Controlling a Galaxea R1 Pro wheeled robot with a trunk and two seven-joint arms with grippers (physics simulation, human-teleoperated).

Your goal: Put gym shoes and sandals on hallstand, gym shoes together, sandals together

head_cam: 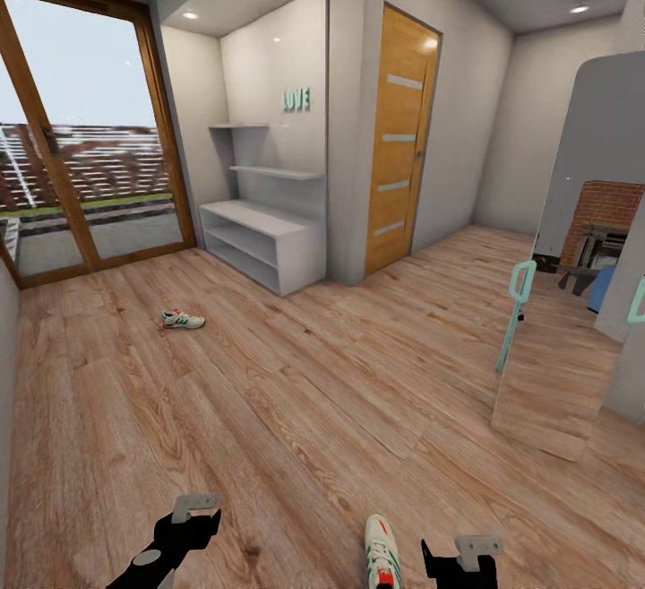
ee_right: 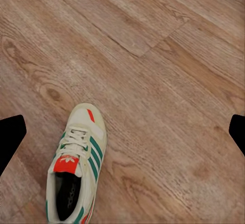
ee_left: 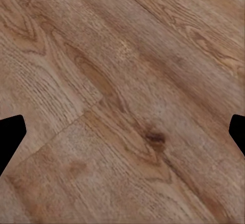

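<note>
One cream-white gym shoe (head_cam: 183,319) with green stripes lies on the corridor floor (head_cam: 296,410) in front of the hallstand (head_cam: 264,244), a pale grey bench with open shelves set in the alcove. The other gym shoe (head_cam: 382,555) (ee_right: 76,168) lies close to me, toe pointing away, just left of my right gripper (head_cam: 461,562). That gripper hangs open above the floor, its fingertips (ee_right: 11,137) spread wide beside the shoe. My left gripper (head_cam: 188,526) is open too, over bare planks, fingertips (ee_left: 10,134) far apart. The sandals are out of view.
A wood-framed glass sliding door (head_cam: 81,150) fills the left wall. A closed wooden door (head_cam: 400,150) stands right of the alcove. At the right, a tall mirrored panel (head_cam: 560,302) with a teal handle (head_cam: 517,311) juts into the corridor.
</note>
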